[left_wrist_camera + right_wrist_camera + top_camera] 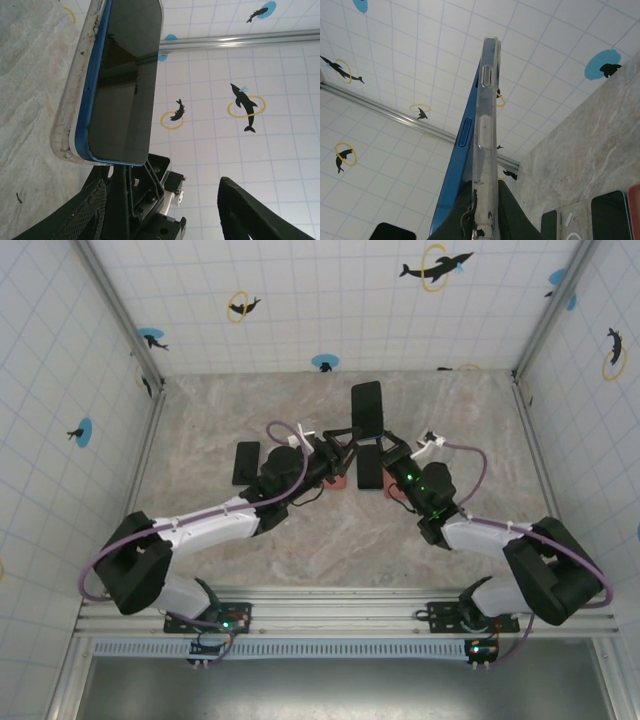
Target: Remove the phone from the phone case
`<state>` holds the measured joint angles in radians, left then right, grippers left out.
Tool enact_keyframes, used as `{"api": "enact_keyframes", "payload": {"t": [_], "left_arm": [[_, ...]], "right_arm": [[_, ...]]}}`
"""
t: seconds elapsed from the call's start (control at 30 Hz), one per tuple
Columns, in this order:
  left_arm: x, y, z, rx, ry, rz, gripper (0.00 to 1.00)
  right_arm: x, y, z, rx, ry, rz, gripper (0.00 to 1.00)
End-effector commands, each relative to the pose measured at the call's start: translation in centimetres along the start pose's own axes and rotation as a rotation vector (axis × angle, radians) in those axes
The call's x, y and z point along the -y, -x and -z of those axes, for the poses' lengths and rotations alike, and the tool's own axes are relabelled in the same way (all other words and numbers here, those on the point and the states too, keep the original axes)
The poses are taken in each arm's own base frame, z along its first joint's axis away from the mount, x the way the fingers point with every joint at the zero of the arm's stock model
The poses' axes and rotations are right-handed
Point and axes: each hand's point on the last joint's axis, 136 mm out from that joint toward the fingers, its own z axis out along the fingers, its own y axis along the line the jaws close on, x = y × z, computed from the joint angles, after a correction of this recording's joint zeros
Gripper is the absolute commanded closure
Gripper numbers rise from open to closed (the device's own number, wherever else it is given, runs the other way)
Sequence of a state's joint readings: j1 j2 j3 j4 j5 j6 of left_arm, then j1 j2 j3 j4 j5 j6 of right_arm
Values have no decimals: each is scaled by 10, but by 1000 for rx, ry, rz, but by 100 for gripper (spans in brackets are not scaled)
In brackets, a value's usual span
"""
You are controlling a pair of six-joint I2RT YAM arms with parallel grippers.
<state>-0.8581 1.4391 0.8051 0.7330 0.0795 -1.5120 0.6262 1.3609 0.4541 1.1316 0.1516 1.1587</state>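
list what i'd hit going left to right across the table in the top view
dark phone lying flat → left gripper → phone in its case, held up → right gripper

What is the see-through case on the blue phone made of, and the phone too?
The phone case is probably clear plastic or rubbery silicone: you can see through it, and its rim looks scuffed and dirty. The phone seems to have a shiny glass front, because it is dark and reflects like a mirror. It also has a smooth blue frame, maybe metal.
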Motion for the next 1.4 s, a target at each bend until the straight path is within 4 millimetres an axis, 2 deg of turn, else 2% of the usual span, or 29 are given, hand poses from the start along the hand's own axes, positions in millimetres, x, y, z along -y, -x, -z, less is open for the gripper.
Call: {"api": "enact_keyframes", "payload": {"t": [0.0,0.23,0.4,0.67,0.83,1.37], "left_arm": [[24,5,-8,30,-74,27,41],[12,4,-14,29,-54,42,43],[12,2,-17,13,-55,44,44],[3,-4,-1,42,-24,39,46],[0,-7,-2,27,-32,58,48],[0,12,-8,67,-53,64,53]], "right_arm": [[-50,19,-6,84,157,1,100],[-56,16,-6,76,180,-4,100],[-54,17,-5,84,171,0,100],[-47,21,-4,100,153,16,100],[-48,18,-5,90,166,7,100],[-58,7,-2,42,211,-10,100]]}}
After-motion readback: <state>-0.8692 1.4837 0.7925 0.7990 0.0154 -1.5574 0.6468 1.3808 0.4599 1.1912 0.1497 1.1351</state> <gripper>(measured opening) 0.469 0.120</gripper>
